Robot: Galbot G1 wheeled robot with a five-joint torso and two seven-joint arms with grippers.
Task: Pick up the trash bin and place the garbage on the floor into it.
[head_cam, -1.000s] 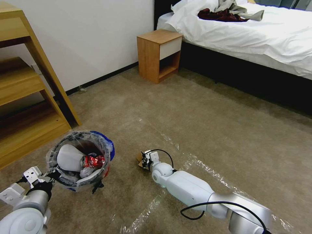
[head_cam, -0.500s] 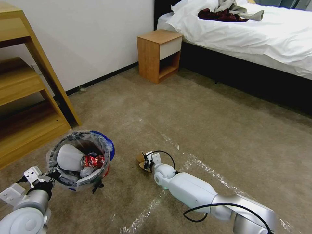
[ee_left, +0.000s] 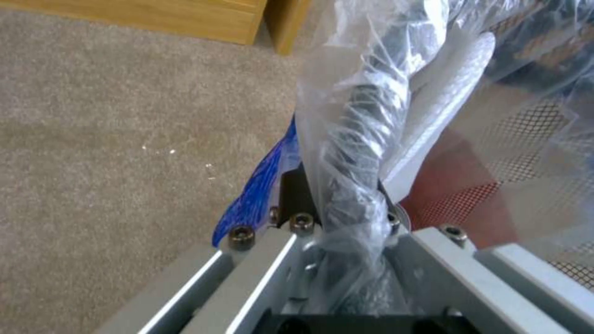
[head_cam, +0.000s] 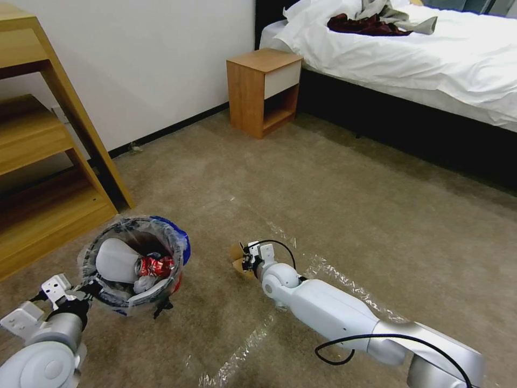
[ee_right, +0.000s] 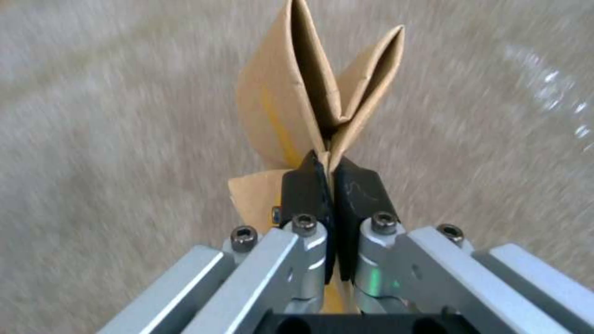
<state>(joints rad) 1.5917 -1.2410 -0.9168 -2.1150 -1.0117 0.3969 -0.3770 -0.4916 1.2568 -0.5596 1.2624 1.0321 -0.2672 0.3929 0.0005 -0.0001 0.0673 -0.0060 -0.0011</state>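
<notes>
The right gripper (ee_right: 326,178) is pinched tight on a folded scrap of brown cardboard (ee_right: 309,93), its two black pads pressed together with the card's edge caught between them. From the head view that gripper (head_cam: 247,261) sits low over the carpet (head_cam: 334,194) in the middle of the room, the cardboard (head_cam: 236,252) poking out on its left side. Whether the scrap still touches the carpet I cannot tell. Shiny strips of tape (head_cam: 328,272) run across the carpet under the right arm.

Over to the left, nearer the robot, the left gripper (ee_left: 337,195) is clamped on the rim of the trash bin (head_cam: 134,264), holding the crinkled clear bag (ee_left: 359,120) along with it. The bin stands close to the wooden shelf unit (head_cam: 43,178) and well apart from the right gripper. Inside it lie a white slipper (head_cam: 116,261), a crushed red can (head_cam: 156,267) and some pale wads beneath them. The bag's blue print shows at the bin's far right edge.

Far back stand a small bedside table (head_cam: 264,89) and a bed (head_cam: 420,54) with white sheets.
</notes>
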